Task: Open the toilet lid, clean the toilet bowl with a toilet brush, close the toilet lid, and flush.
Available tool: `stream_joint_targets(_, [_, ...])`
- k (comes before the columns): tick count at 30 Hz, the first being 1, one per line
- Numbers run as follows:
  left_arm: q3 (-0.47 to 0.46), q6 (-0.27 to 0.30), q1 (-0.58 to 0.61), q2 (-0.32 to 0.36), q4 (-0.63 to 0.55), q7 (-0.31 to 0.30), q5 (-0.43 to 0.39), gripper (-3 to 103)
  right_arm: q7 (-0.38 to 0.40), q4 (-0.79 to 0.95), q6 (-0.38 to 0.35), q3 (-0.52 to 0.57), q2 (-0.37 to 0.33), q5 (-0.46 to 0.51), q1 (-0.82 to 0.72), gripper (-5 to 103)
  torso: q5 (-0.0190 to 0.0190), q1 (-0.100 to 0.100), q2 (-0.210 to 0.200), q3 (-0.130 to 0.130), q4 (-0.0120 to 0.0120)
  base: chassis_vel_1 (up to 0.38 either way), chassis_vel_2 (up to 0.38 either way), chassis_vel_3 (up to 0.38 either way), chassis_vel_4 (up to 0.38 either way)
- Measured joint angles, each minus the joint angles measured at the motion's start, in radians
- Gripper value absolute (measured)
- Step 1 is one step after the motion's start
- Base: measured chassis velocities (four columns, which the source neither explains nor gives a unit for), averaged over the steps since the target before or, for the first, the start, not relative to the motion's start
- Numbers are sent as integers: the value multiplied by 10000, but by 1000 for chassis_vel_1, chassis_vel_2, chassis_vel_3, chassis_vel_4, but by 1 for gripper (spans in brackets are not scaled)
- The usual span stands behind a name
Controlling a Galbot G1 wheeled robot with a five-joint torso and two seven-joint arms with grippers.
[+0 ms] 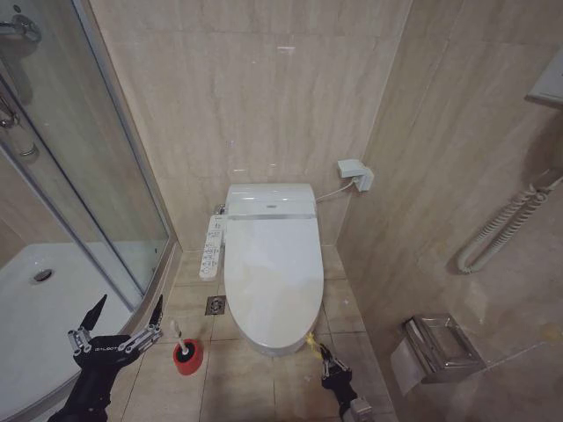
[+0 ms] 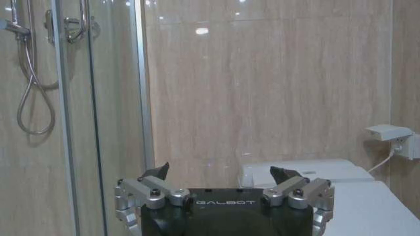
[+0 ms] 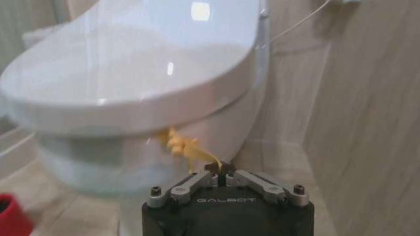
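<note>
Head view is showing the right gripper (image 1: 321, 352) reaching low at the front of the toilet, its jaws clenched on the yellow strap (image 3: 184, 147) hanging from the glossy white toilet lid (image 1: 271, 277), which is lying closed over the bowl. Beside the glass shower door (image 1: 84, 176), the left gripper (image 1: 117, 321) is hovering with jaws released, to the left of the toilet brush (image 1: 176, 330) standing in its red holder cup (image 1: 187, 357) on the tiled floor (image 1: 255, 387), bristles hidden.

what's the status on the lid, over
Right gripper shut on yellow strap. Left gripper open, near toilet brush. Toilet lid down. Nothing blocking.
</note>
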Motion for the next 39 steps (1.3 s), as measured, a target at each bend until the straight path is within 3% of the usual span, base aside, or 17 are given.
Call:
stream_joint_targets(8, [0, 0, 0, 0, 0, 0, 0, 100, 327, 1590, -3, 555, -49, 1328, -488, 2, 5, 0, -1, 1, 3, 0, 0, 0, 0])
stream_joint_targets(12, [0, 0, 0, 1, 0, 0, 0, 100, 456, 2875, -342, 906, -231, 2360, -714, 2, -3, 0, 0, 0, -4, 0, 0, 0, 0])
stream_joint_targets(14, [0, 0, 0, 0, 0, 0, 0, 100, 622, 3987, -952, 1097, -420, 3377, -832, 2, 3, 0, 0, 1, 0, 0, 0, 0, 0])
stream_joint_targets(22, [0, 0, 0, 0, 0, 0, 0, 100, 1316, 6530, -2296, 1406, -715, 4998, -471, 2, -3, 0, 0, 1, -2, 0, 0, 0, 0])
stream_joint_targets(25, [0, 0, 1, 0, 0, 1, 0, 100, 1947, 7791, -3227, 1482, -751, 5982, 131, 2, -5, 0, 0, 1, -1, 0, 0, 0, 0])
stream_joint_targets(28, [0, 0, 0, 0, 0, 0, 0, 100, 2089, 8048, -3352, 1562, -695, 6064, 600, 2, -5, 0, 0, 1, 2, 0, 0, 0, 0])
stream_joint_targets(33, [0, 0, 1, 0, 0, 0, 1, 100, 1974, 7924, -2874, 1600, -677, 5942, 1320, 2, -4, 2, -1, 2, 3, 0, 0, 0, 0])
stream_joint_targets(39, [0, 0, 0, 0, 0, 0, 0, 100, 2037, 7057, -2807, 1307, -333, 6252, 2617, 2, -2, 1, 0, 0, -6, 0, 0, 0, 0])
